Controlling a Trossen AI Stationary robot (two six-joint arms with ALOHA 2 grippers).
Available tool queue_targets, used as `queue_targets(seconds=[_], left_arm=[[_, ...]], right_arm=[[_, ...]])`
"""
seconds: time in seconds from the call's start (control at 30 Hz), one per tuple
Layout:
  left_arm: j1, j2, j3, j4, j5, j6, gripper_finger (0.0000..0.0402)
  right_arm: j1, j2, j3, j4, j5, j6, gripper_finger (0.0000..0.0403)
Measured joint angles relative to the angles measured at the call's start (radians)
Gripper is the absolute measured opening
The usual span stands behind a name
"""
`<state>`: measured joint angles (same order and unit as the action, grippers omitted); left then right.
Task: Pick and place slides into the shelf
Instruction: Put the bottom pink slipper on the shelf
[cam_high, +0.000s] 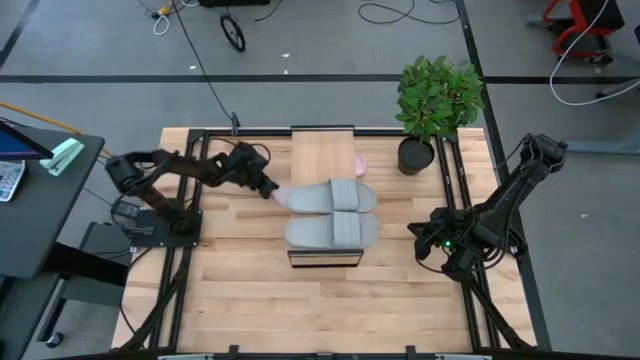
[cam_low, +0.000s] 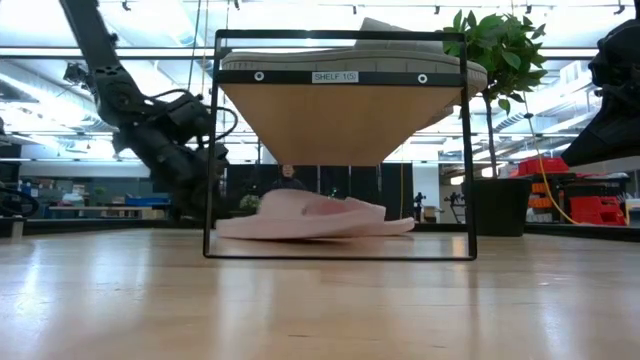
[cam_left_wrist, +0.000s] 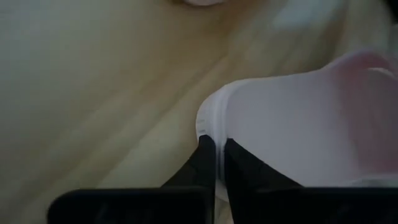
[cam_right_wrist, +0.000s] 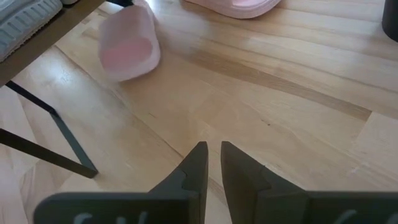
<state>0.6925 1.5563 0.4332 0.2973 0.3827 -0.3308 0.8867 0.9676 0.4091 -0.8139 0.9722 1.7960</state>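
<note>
My left fingers pinch the thin edge of a soft light pink slide sandal, which I move low over the pale wooden bench at the left side of the shelf, a long narrow rack with a light plank top and dark metal frame. I judge the grasp step is well past; now I need to carry the slide into the rack without letting the floppy rim slip.

My right fingers are nearly pressed together and hold nothing, hovering over bare bench at the right, well apart from the shelf.

Farther on, two grey ribbed-strap slides rest side by side on the plank top. Under the plank, the low view shows one pink slide on the bench. So I count two grey, and two pink: the one I hold and another whose tip peeps out beside the plank. One potted green plant stands at the far right.
</note>
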Motion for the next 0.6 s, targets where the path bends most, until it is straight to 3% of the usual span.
queue_targets(seconds=[0.33,0.6], left_arm=[[0.156,-0.292,0.001,-0.283,-0.024,0.137,0.0013],[0.230,-0.507,0.095,-0.658,-0.023,0.289,0.0012]], right_arm=[[0.000,0.000,0.000,0.000,0.000,0.000,0.0050],[0.000,0.000,0.000,0.008,0.000,0.000,0.0050]])
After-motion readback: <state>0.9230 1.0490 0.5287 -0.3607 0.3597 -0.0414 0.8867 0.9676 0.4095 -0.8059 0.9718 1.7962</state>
